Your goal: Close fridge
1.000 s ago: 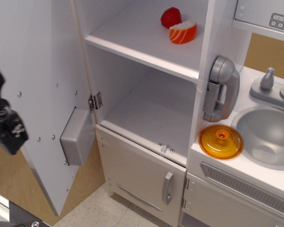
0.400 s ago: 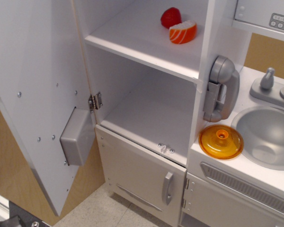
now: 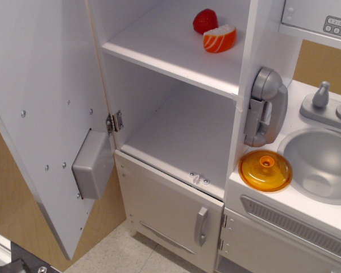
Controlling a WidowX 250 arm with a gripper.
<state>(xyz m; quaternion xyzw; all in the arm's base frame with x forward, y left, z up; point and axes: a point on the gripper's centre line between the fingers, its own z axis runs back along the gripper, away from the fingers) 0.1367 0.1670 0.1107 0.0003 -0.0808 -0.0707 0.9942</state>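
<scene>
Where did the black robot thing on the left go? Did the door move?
The pincer slid out past the left edge and is now out of view. It never took hold of anything. The fridge door stayed wide open, and the food on the top shelf, the phone and the orange lid did not move.

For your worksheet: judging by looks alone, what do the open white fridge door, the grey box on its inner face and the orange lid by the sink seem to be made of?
Open white fridge door: probably painted board, matt, flat, with screw heads.
Grey box: likely moulded plastic, smooth with rounded corners.
Orange domed lid: translucent glossy plastic, light glowing through.
</scene>
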